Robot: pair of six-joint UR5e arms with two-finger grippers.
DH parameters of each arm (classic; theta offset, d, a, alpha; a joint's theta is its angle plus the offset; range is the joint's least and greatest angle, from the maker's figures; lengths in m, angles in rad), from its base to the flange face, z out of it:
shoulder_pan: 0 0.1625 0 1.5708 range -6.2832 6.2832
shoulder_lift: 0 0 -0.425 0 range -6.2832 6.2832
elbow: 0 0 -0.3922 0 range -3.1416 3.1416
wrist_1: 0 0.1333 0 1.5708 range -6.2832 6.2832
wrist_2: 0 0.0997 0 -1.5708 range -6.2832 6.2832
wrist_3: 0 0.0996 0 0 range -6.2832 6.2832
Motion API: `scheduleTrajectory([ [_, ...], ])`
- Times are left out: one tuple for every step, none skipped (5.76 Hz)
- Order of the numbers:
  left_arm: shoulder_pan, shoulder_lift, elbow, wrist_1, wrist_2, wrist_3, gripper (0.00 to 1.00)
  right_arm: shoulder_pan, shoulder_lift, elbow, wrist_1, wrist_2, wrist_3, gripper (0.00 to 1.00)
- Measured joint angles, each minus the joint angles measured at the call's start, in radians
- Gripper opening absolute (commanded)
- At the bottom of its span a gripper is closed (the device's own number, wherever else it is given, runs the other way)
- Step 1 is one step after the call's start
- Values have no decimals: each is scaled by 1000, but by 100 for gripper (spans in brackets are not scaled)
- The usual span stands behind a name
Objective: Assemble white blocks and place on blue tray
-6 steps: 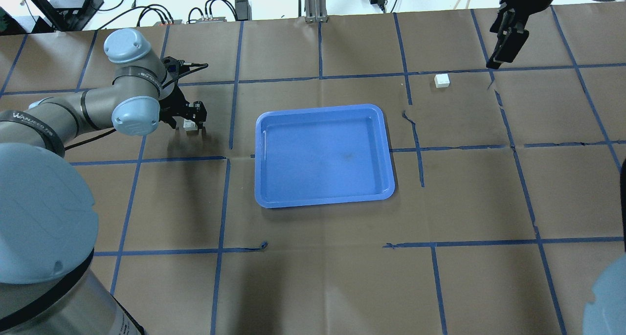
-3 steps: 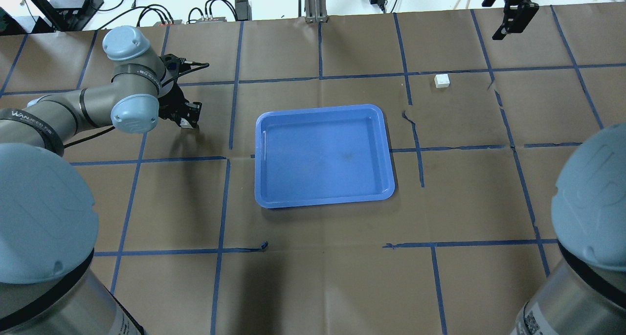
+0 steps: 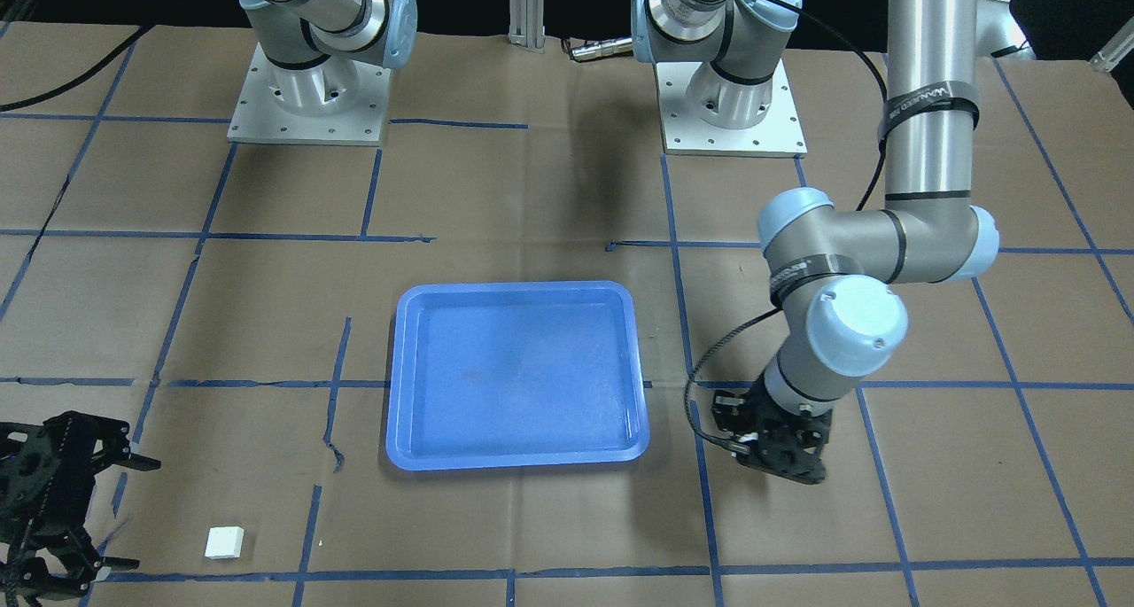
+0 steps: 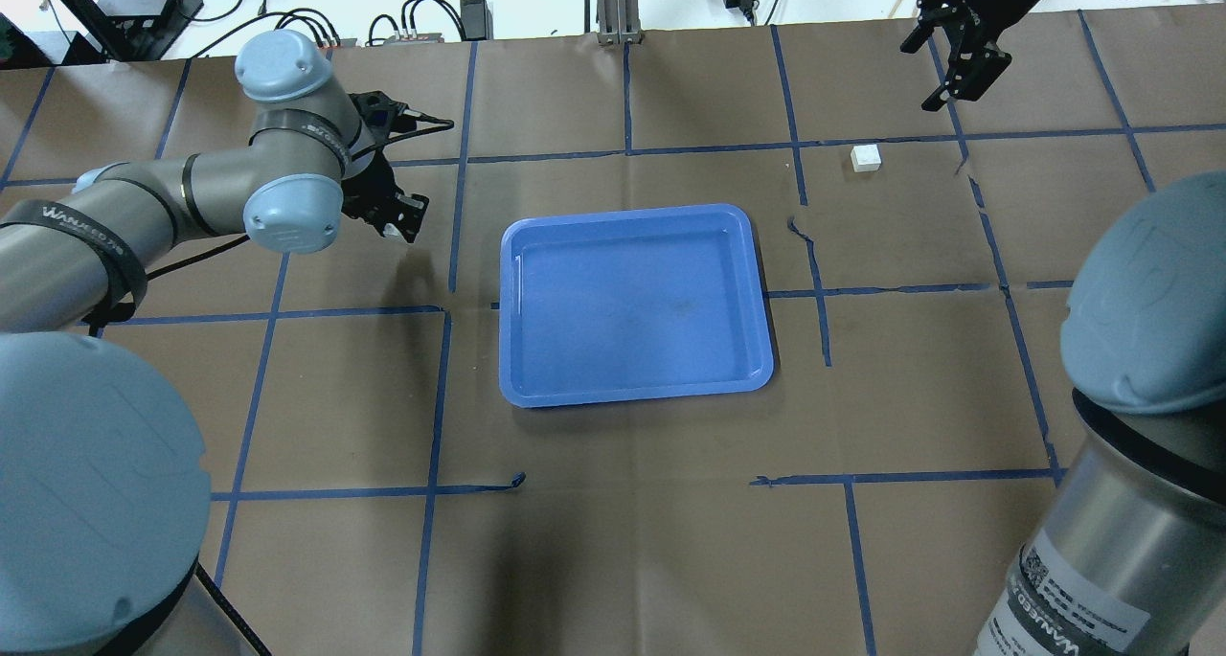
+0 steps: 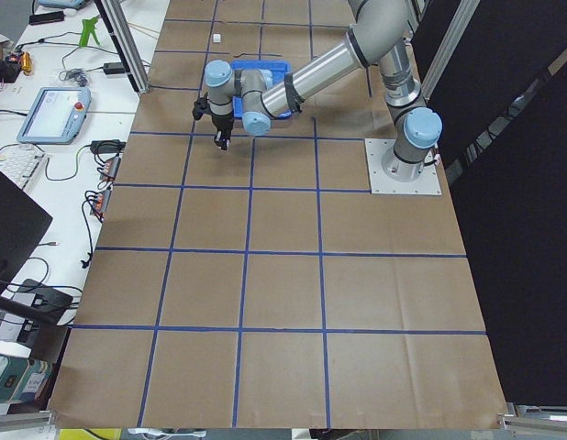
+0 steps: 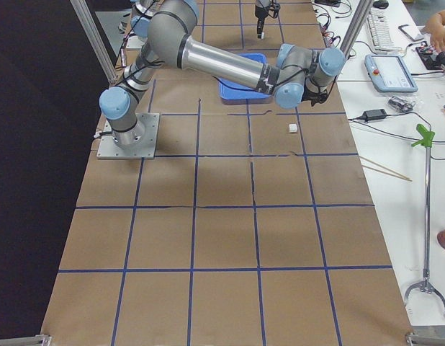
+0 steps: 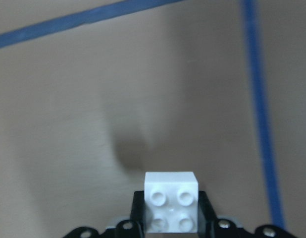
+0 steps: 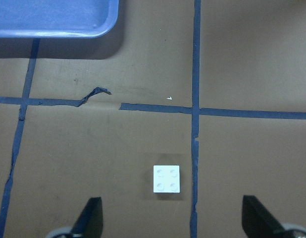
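One white block [image 7: 171, 201] pinched in your L hand [image 4: 400, 227], clear of counter [image 4: 623, 541], R hand [image 8: 174, 218] spread by 2nd block [image 8: 167, 179], blue tray [image 4: 632, 302] between.

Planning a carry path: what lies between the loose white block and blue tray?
From white block to blue tray: only table paper and a torn blue tape line, right wrist view.

The table [image 4: 623, 560] is covered in brown paper crossed by a grid of blue tape lines [image 4: 335, 491]. A blue tray [image 4: 632, 302] lies flat near its middle. One white block [image 4: 866, 158] sits on the paper, studs up, well apart from the tray.
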Motion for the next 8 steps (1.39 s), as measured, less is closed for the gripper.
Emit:
scheduleTrajectory([
  [-107,19,2,-41,2,46,8,-20,23,32,-42,51,-22,100],
  [-206,32,4,-64,6,142,8,-32,41,84,-116,90,-39,100],
  [-282,36,3,-69,9,303,8,-38,55,132,-181,120,-46,100],
  [-338,34,0,-67,7,476,8,-39,74,156,-220,133,-48,100],
  [-371,22,-6,-58,1,601,8,-40,99,162,-234,144,-63,100],
  [-389,3,-12,-48,-4,676,8,-40,115,164,-238,153,-85,100],
  [-398,-12,-15,-40,-8,721,9,-40,122,167,-237,155,-93,93],
  [-402,-29,-20,-23,-10,739,23,-39,126,171,-237,156,-96,76],
])
